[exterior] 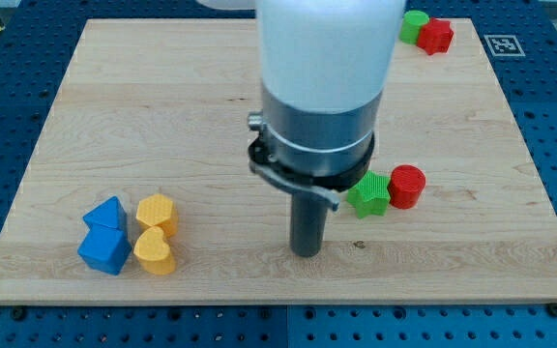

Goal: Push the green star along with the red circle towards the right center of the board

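The green star (368, 194) lies right of the board's middle, touching the red circle (407, 186) on its right. My tip (306, 252) rests on the board just left of and below the green star, a short gap away. The arm's white and grey body hides the board's middle behind it.
A green block (414, 24) and a red block (437, 36) sit together at the top right edge. Two blue blocks (104, 236), a yellow hexagon (157, 211) and a yellow heart (154, 251) cluster at the bottom left. The wooden board (472, 261) ends near the view's bottom.
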